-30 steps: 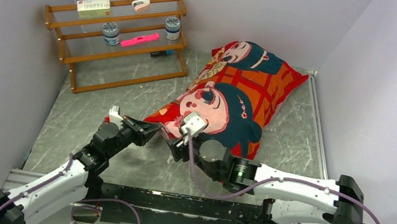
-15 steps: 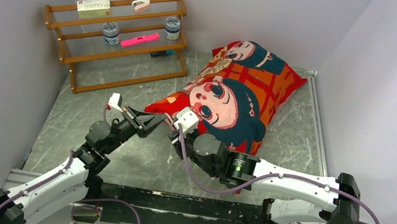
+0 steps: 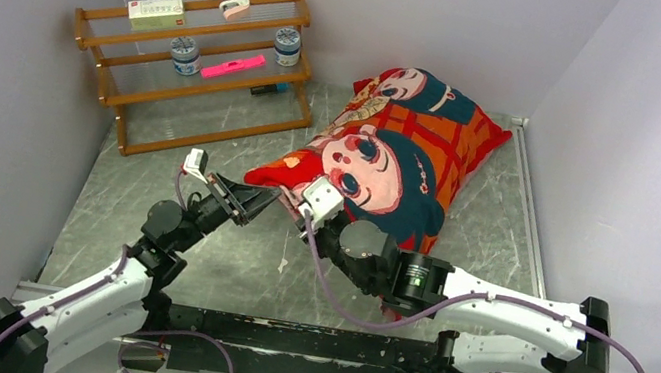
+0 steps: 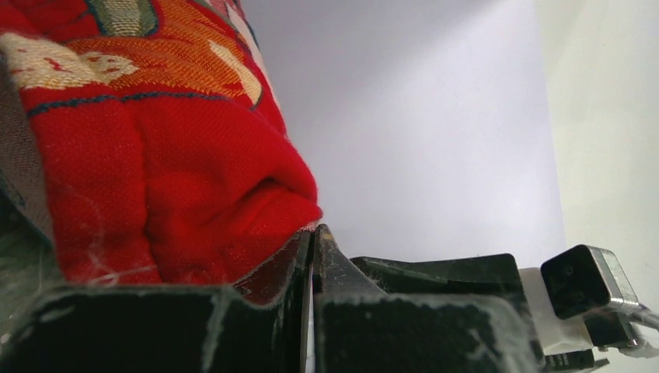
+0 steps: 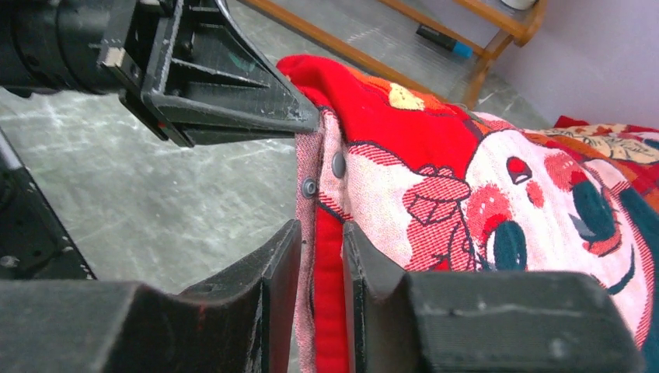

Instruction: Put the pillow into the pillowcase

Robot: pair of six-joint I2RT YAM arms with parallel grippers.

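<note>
Evidently the work is at its closing step. The large red fabric pillowcase printed with teal-haired cartoon faces (image 3: 414,150) lies plump and slantwise on the grey marbled desk (image 3: 492,224), running from the middle toward the far right corner. No white pillow shows anywhere, so it is probably fully inside.

The left hand (image 4: 312,233) has its fingers together, pinching the case's near-left corner, which rises a little off the desk. Just beside it, the right hand (image 5: 320,233) is still partly open around the open hem, red face and paler reverse both between its fingers. Two small grey press-studs (image 5: 339,164) sit on that hem just beyond its fingertips.

What seems left is drawing the mouth of the case over the pillow's end and settling it. That calls for both hands to pull together, away from the stuffed bulk, gently enough that the thin cloth does not slip out.

The space is walled on three sides in pale lilac. A three-tier wooden rack (image 3: 188,72) stands at the far left, holding small jars, a pink item and a white box, well apart from the case.
</note>
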